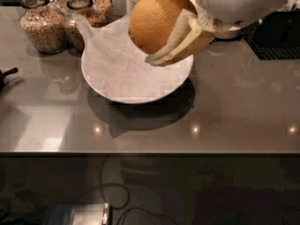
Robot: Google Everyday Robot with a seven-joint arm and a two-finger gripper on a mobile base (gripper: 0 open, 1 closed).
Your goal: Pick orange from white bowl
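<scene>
The orange [154, 20] is held in my gripper [161, 25], well above the white bowl [117, 74]. The gripper comes in from the upper right and its cream-coloured fingers [180, 43] are shut on the fruit, one below and to the right of it, the other along its top edge. The bowl sits on the grey counter, lined with crinkled white paper, with nothing else in it. The orange looks large because it is close to the camera.
Glass jars of grains [42, 25] stand at the back left, just behind the bowl. A dark mat [276, 43] lies at the back right. The counter's front edge [150, 153] runs across the lower middle, with cables on the floor below.
</scene>
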